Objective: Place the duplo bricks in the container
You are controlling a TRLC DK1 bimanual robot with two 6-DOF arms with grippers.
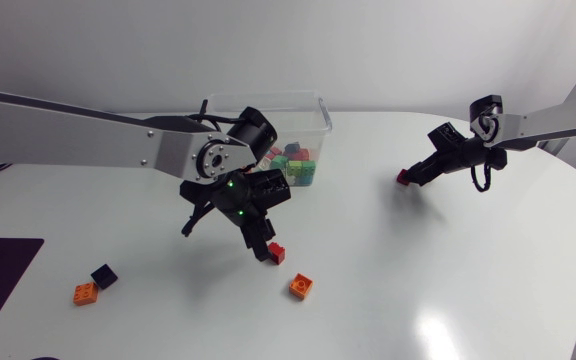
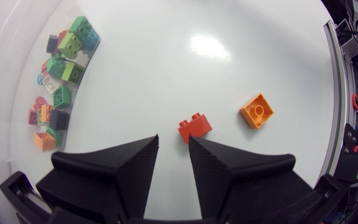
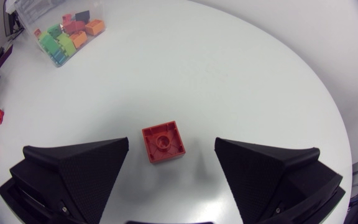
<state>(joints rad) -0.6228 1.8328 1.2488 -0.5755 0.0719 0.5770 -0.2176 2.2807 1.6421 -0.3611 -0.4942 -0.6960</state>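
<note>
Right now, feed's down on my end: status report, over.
Left gripper open, red brick just ahead. Right gripper open astride red square brick, no contact. Nothing blocking either.

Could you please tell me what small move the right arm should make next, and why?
Probably close the right gripper on the red square brick, lowering slightly first if needed. The brick lies flat on the table between the open fingers, roughly centred and touching neither, so a simple squeeze should secure it for the carry to the container.
</note>
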